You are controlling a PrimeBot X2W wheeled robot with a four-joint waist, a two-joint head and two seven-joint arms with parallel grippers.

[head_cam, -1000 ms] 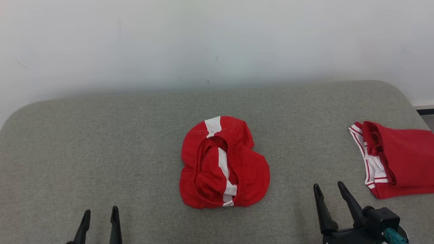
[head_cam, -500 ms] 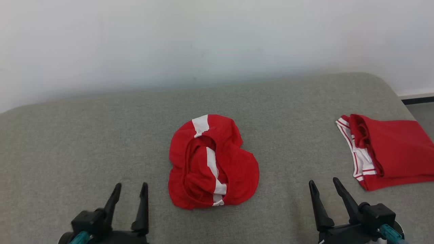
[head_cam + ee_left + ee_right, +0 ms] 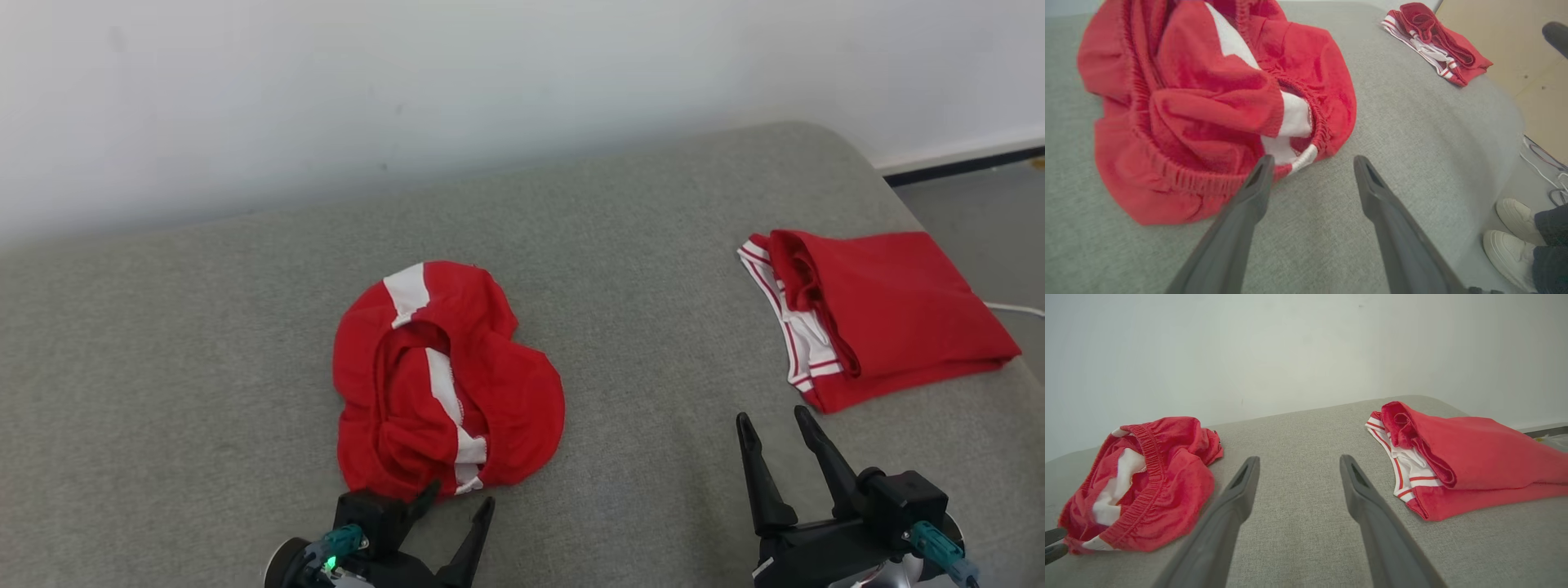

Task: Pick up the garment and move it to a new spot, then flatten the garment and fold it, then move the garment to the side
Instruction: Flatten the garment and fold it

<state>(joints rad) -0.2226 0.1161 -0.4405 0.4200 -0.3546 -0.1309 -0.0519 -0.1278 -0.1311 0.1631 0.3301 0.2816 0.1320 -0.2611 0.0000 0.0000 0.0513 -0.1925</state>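
**Item:** crumpled red garment (image 3: 449, 384), white-striped, gathered waistband showing. It lies about midway across the grey padded surface (image 3: 163, 327).
**Left gripper** (image 3: 457, 496): jaws apart, one tip at the heap's near hem, the other over bare padding.
**Right gripper** (image 3: 771, 415): jaws apart, empty, between the heap and a folded red garment (image 3: 890, 310).
**Handling note, by my reckoning:** work one jaw under the waistband, pinch several layers together, then lift straight up.

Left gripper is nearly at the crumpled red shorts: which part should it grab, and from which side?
Probably the near rim of the crumpled shorts, where the gathered elastic band ends at the white stripe. Come from the robot's side, low over the grey cushion: that rim stands up as a thick fold facing the open left gripper.
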